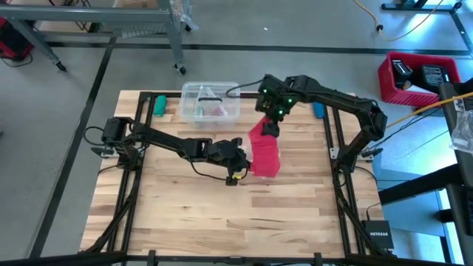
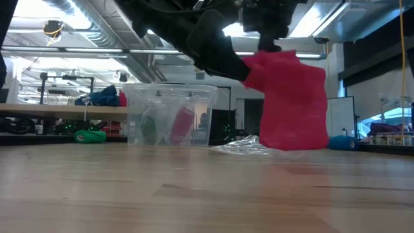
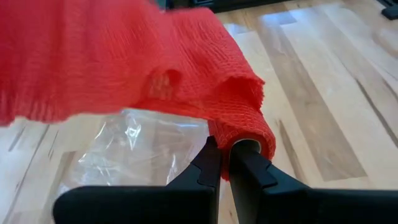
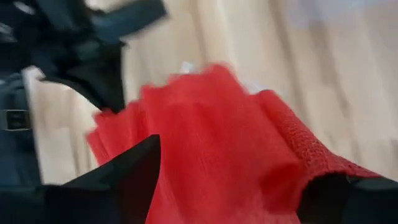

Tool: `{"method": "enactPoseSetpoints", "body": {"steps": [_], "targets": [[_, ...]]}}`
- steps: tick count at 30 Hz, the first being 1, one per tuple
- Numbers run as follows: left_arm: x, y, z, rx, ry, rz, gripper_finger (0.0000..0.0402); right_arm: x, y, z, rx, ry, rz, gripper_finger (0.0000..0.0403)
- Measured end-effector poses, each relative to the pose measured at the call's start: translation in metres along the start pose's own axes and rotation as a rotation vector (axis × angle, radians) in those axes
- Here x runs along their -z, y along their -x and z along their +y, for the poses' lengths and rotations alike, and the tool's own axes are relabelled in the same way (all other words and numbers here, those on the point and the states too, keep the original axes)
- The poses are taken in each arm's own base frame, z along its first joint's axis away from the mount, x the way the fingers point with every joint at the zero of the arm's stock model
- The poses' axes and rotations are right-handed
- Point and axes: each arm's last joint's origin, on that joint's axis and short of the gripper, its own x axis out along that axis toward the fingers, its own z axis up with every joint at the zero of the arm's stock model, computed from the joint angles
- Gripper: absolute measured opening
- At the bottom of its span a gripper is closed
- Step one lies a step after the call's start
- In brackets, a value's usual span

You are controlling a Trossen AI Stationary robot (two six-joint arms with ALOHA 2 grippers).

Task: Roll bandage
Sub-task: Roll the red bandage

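The left pincer (image 1: 240, 164) is sitting over the middle of the desk (image 1: 185, 214) with its 2 fingers (image 3: 211, 168) pressed together on the bandage (image 1: 264, 154), pinching the rolled lower end of the red-pink fabric right at its tips. In the left wrist view a pale core is showing inside that rolled end, just beyond the fingertips. From this pinch the loose strip is rising and running away toward the right pincer (image 1: 269, 127), so the bandage's long axis is lying between the 2 pincers, lower end at the left one, upper end at the right one.

The right pincer is hovering just past the left one, higher up, with its fingers (image 4: 134, 171) spread wide on either side of the bunched fabric; the cloth is lying between them, and they do not look closed on it. The low view is showing the strip hanging as a wide, slack curtain that is reaching down close to the desk.

The left pincer is the nearer one to the roll, so I judge the coming move is turning on it winding while the right guides the free length.

Farther off, beyond both pincers, a crumpled clear wrapper (image 2: 242, 146) is lying on the desk, and past it a clear plastic box (image 1: 210, 103) is standing.
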Motion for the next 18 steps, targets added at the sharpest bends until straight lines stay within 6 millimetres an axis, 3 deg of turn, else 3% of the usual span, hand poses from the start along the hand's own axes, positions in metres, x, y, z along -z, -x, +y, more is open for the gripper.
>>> {"method": "enactPoseSetpoints", "body": {"steps": [4, 7, 10, 18], "targets": [[-0.002, 0.000, 0.001, -0.005, -0.007, -0.015, 0.0013, 0.002, 0.027, 0.011, 0.057, 0.017, -0.017, 0.0305], [-0.002, 0.000, 0.001, -0.005, -0.008, -0.020, 0.0013, -0.011, 0.045, 0.018, 0.050, 0.080, -0.219, 0.0305], [-0.002, 0.000, 0.001, -0.006, -0.008, -0.025, 0.0013, -0.022, 0.048, 0.028, 0.013, 0.105, -0.335, 0.0305], [-0.002, 0.000, 0.000, -0.001, -0.007, -0.019, 0.0013, 0.012, 0.037, 0.049, -0.016, 0.136, 0.016, 0.0305]]}}
